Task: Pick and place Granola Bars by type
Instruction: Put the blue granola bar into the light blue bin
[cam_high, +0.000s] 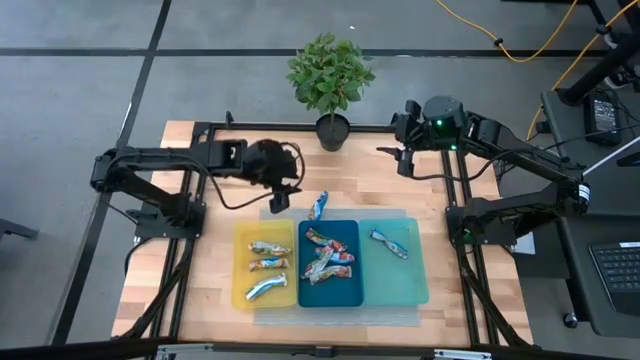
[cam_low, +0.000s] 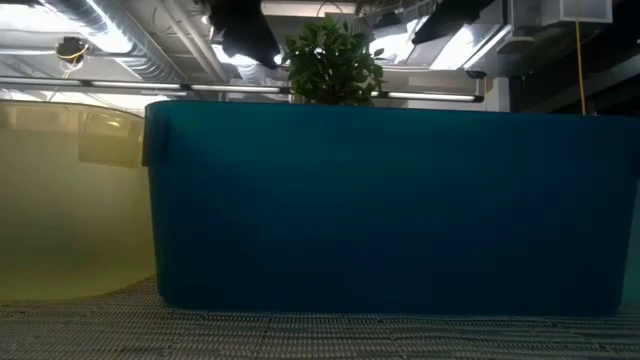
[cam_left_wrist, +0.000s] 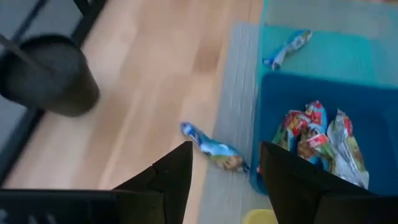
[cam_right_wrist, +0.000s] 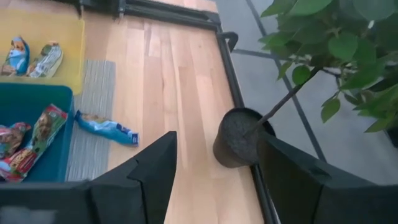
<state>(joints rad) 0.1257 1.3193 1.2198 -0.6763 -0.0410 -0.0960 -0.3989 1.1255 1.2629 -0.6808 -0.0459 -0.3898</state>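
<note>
A loose granola bar in a blue wrapper (cam_high: 318, 205) (cam_left_wrist: 214, 149) (cam_right_wrist: 106, 127) lies flat at the far edge of the grey mat (cam_high: 400, 215), one end on the bare wood. Three bars lie in the yellow tray (cam_high: 242, 262), several red ones in the dark blue tray (cam_high: 330, 296), and one in the teal tray (cam_high: 410, 275). My left gripper (cam_high: 278, 198) (cam_left_wrist: 225, 163) hangs open above the table, just left of the loose bar, with nothing between its fingers. My right gripper (cam_high: 402, 162) (cam_right_wrist: 216, 162) is open and empty, raised near the far right by the plant pot.
A potted plant (cam_high: 331, 128) (cam_right_wrist: 239, 137) stands at the middle of the table's far edge. The three trays sit side by side on the mat toward the near edge. In the low view the dark blue tray's wall (cam_low: 380, 200) fills the picture. Bare wood lies to the left and right.
</note>
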